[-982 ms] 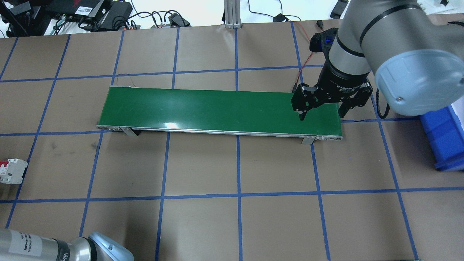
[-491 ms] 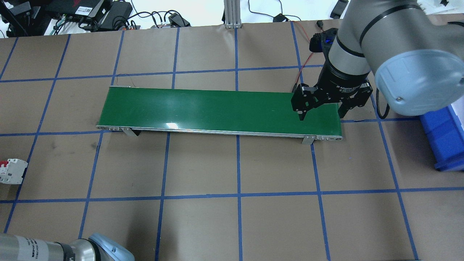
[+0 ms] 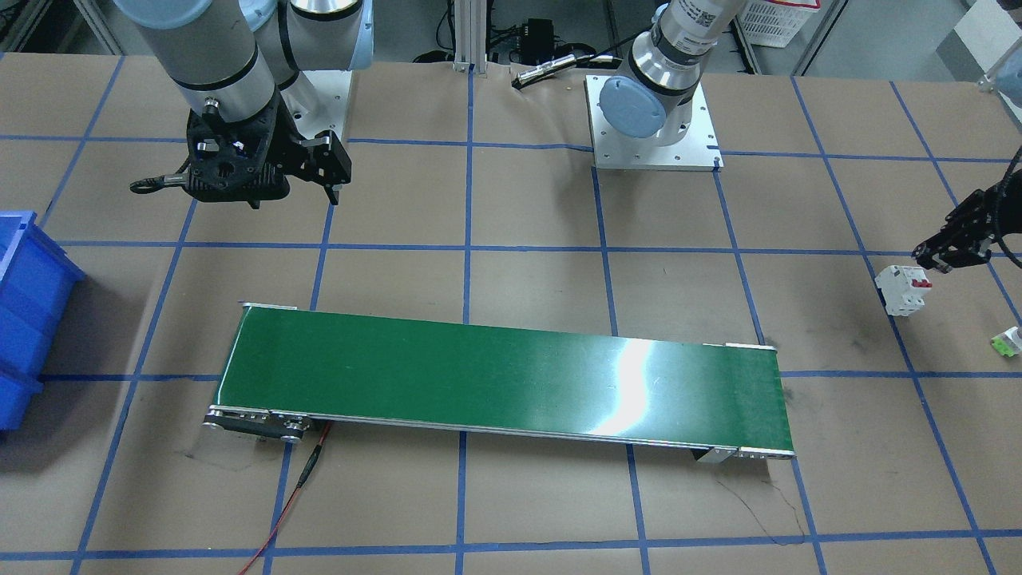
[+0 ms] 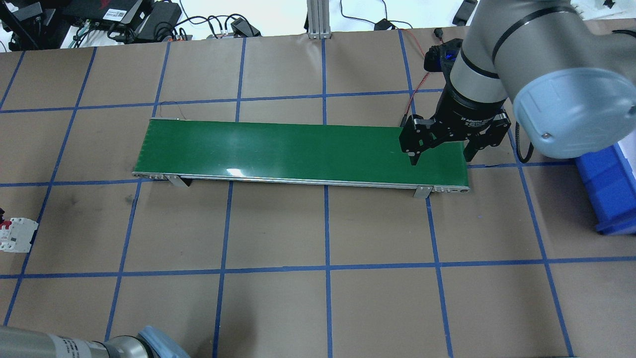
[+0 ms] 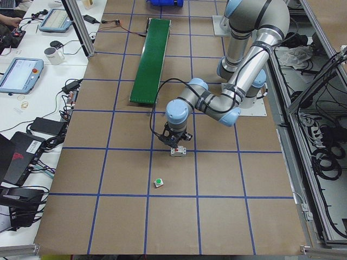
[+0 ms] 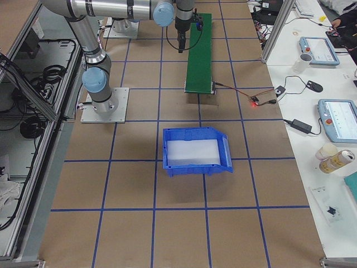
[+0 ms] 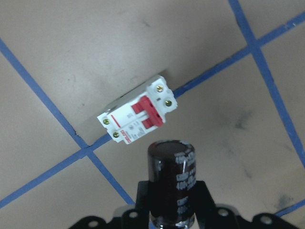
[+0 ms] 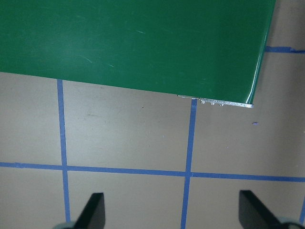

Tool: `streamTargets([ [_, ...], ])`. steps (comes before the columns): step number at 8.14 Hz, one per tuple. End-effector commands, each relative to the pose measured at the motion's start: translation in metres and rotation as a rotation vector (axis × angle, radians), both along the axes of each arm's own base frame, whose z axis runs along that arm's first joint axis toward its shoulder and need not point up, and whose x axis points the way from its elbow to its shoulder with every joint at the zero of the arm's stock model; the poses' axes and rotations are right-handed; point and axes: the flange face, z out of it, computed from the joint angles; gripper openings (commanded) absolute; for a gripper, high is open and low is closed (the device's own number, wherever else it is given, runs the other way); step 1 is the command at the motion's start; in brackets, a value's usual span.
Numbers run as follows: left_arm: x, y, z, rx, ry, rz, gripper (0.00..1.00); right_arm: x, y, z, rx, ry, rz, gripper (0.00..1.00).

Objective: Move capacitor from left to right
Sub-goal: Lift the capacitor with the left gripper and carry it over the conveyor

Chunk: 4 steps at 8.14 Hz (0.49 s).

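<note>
Capacitor, a dark glossy cylinder with pale printed markings [image 7: 171,174], is clamped between the fingers of the left pincer [image 3: 948,249]. It is held over the left end of the brown paper-covered bench [image 4: 278,308], near a white boxy circuit breaker with red switches [image 7: 138,114]. Right pincer [image 4: 440,159] released, fingers spread wide above the right end of the long green conveyor belt [image 4: 278,149].

From the rear we look forward and down on the green belt [image 4: 298,149]; our front camera faces back across it. Two end cameras look along the table [image 5: 217,216]. Our left wrist camera sits close above the white breaker [image 7: 138,114]; the right one catches the belt at twelve o'clock.
</note>
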Motion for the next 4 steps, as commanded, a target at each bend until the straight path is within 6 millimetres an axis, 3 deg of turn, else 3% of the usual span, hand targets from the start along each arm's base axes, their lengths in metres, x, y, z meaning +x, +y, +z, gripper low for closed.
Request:
streamTargets([
  [1, -0.069, -0.047, 0.029, -0.008, -0.057, -0.360, 0.00, 0.000, -0.004, 0.001, -0.015, -0.001, 0.000, 1.00],
  [2, -0.093, -0.061, 0.029, -0.027, -0.041, -0.452, 0.00, 0.000, -0.006, 0.006, -0.031, -0.002, 0.000, 1.00],
  [4, -0.174, -0.096, 0.035, -0.060, -0.032, -0.768, 0.00, -0.001, -0.017, -0.010, -0.002, 0.004, 0.000, 1.00],
])
